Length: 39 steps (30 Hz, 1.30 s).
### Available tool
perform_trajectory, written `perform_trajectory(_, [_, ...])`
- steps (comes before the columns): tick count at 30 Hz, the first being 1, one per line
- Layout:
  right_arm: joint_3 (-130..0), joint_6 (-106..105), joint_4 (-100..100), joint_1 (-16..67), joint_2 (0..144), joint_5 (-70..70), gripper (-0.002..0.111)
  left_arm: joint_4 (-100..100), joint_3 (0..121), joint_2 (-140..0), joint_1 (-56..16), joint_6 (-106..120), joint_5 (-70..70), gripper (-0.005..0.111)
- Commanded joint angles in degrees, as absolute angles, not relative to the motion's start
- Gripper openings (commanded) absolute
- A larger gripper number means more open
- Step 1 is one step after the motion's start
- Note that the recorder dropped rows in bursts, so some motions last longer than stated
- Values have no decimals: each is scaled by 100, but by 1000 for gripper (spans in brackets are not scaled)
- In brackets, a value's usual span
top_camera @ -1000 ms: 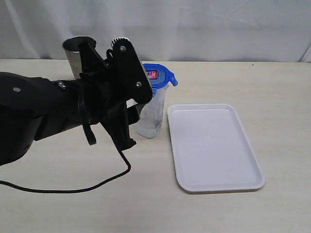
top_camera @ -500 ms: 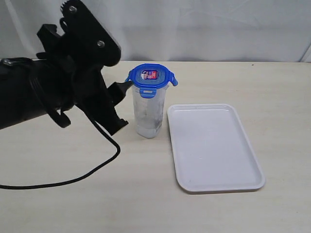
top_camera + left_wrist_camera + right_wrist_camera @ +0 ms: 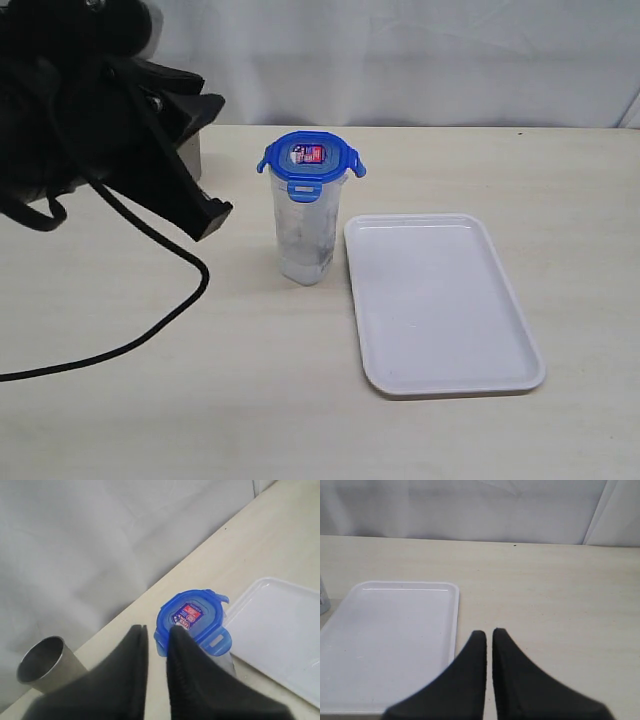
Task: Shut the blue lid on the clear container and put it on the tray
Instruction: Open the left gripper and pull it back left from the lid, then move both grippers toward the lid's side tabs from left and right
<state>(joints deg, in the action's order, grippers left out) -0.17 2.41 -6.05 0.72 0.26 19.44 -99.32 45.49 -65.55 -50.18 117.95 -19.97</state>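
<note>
The clear container [image 3: 306,235] stands upright on the table just left of the white tray [image 3: 440,300]. The blue lid [image 3: 308,157] sits on its mouth, and the flaps at its sides stick outward. My left gripper [image 3: 157,628] hovers above and to the left of the lid [image 3: 192,615], apart from it; its fingers stand a narrow gap apart with nothing between them. Two black fingers show in the exterior view. My right gripper [image 3: 489,631] is shut and empty, well above the table; it is out of the exterior view.
A steel tumbler [image 3: 42,660] stands behind and left of the container, mostly hidden by my left arm [image 3: 90,100] in the exterior view. A black cable [image 3: 150,330] loops across the table's left. A white curtain [image 3: 420,50] backs the table.
My left arm has lifted and drawn back to the left, away from the container. The lid and container, partly covered before, are now in full view and have not moved.
</note>
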Motion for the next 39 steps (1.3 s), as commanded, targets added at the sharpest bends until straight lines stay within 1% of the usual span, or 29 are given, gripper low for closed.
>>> perform_trajectory(1, [0, 256, -577, 76, 0, 1960, 5, -9995, 4535, -6439, -5041, 11626, -2015, 0])
perform_trajectory(3, [0, 256, -577, 76, 0, 1960, 5, -9995, 4535, -6439, -4881, 11462, -1804, 0])
perform_trajectory(5, [0, 256, -577, 76, 0, 1960, 5, -9995, 4535, -6439, -4502, 11193, -1190, 0])
perform_trajectory(10, [0, 256, -577, 76, 0, 1960, 5, -9995, 4535, -6476, -3016, 10919, 1401, 0])
perform_trajectory(12, [0, 256, -577, 76, 0, 1960, 5, -9995, 4535, -6523, -2472, 10919, 2136, 0])
perform_trajectory(15, [0, 256, -577, 76, 0, 1960, 5, -9995, 4535, -6668, -1739, 10919, 2774, 0])
perform_trajectory(19, [0, 256, -577, 76, 0, 1960, 5, -9995, 4535, -7119, -1156, 11252, 3702, 0])
perform_trajectory(21, [0, 256, -577, 76, 0, 1960, 5, -9995, 4535, -7460, -1029, 11670, 4030, 0])
perform_trajectory(25, [0, 256, -577, 76, 0, 1960, 5, -9995, 4579, -8178, -996, 12267, 3955, 0])
perform_trajectory(29, [0, 256, -577, 76, 0, 1960, 5, -9995, 4802, -8850, -1007, 12279, 4395, 0])
perform_trajectory(39, [0, 256, -577, 76, 0, 1960, 5, -9995, 5176, -10282, -1007, 12279, 4480, 0])
